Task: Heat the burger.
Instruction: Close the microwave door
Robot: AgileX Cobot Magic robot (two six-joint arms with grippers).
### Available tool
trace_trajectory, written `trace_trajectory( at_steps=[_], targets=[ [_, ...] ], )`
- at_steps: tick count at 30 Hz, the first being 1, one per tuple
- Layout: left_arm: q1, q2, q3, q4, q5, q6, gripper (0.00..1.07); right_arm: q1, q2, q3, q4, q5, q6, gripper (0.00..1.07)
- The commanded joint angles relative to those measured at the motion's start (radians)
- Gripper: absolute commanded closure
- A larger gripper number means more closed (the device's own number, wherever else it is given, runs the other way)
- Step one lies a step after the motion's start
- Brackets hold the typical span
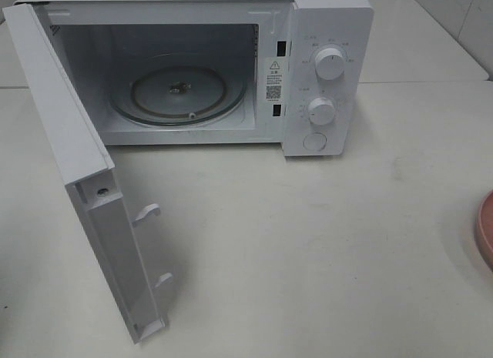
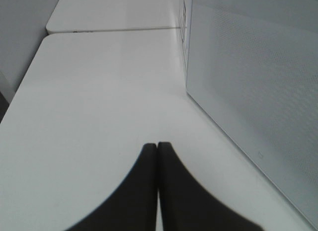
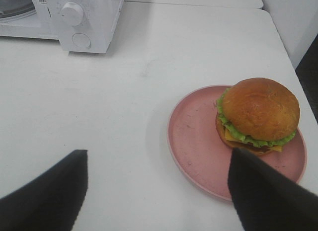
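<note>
**White table: surface and items resting on it**

Table (image 1: 323, 242): white, smooth, with a seam running behind the microwave. Microwave (image 1: 323, 35): white, at the back, door (image 1: 69, 135) swung open, glass turntable (image 1: 181, 92) inside, two dials on its panel. Pink round plate (image 3: 198, 141): near the right edge, well apart from the microwave.

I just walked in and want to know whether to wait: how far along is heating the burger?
Early. Done: the microwave door stands wide open and the glass turntable inside is bare. In hand: nothing; the left gripper is shut on nothing beside the microwave, and the right gripper hangs open near the burger, which sits on its pink plate. Left: load, close, start.
</note>
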State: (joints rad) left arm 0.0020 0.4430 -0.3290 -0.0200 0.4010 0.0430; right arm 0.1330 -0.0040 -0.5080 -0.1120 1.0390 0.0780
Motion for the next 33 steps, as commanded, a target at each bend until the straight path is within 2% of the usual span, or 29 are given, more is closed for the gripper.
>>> trace_trajectory(
  at_steps=[1,2,4,5,6,8,16,20,24,26,27,29,30,32,33],
  targets=[
    [0.003,0.019,0.037,-0.007,-0.143,0.005,1.07,-0.004,-0.026,0.003,0.0,-0.006,-0.011,0.31],
    [0.003,0.04,0.084,-0.006,-0.265,0.028,1.07,-0.004,-0.026,0.003,0.0,-0.006,-0.011,0.31],
    [0.003,0.051,0.103,-0.006,-0.314,0.038,1.07,-0.004,-0.026,0.003,0.0,-0.006,-0.011,0.31],
    [0.003,0.076,0.144,-0.006,-0.426,0.056,1.07,-0.004,-0.026,0.003,0.0,-0.006,-0.011,0.31],
    [0.003,0.076,0.144,-0.006,-0.426,0.056,1.07,-0.004,-0.026,0.003,0.0,-0.006,-0.011,0.31],
    [0.003,0.124,0.181,-0.005,-0.561,0.062,1.07,-0.004,-0.026,0.003,0.0,-0.006,-0.011,0.31],
    [0.003,0.296,0.181,-0.002,-0.719,0.057,1.07,-0.004,-0.026,0.003,0.0,-0.006,-0.011,0.31],
    [0.003,0.418,0.181,0.032,-0.826,0.016,1.07,-0.004,-0.026,0.003,0.0,-0.006,-0.011,0.31],
    [0.003,0.474,0.18,0.062,-0.886,-0.017,1.07,-0.004,-0.026,0.003,0.0,-0.006,-0.011,0.31],
    [0.003,0.527,0.161,0.11,-0.922,-0.062,1.07,-0.004,-0.026,0.003,0.0,-0.006,-0.011,0.31],
    [0.003,0.527,0.161,0.11,-0.922,-0.062,1.07,-0.004,-0.026,0.003,0.0,-0.006,-0.011,0.31],
    [0.003,0.585,0.146,0.208,-0.952,-0.113,1.07,-0.004,-0.026,0.003,0.0,-0.006,-0.011,0.31],
    [0.003,0.585,0.146,0.208,-0.952,-0.113,1.07,-0.004,-0.026,0.003,0.0,-0.006,-0.011,0.31],
    [0.003,0.639,0.146,0.283,-1.025,-0.173,1.07,-0.004,-0.026,0.003,0.0,-0.006,-0.011,0.31],
    [0.003,0.639,0.146,0.283,-1.025,-0.173,1.07,-0.004,-0.026,0.003,0.0,-0.006,-0.011,0.31]
  ],
)
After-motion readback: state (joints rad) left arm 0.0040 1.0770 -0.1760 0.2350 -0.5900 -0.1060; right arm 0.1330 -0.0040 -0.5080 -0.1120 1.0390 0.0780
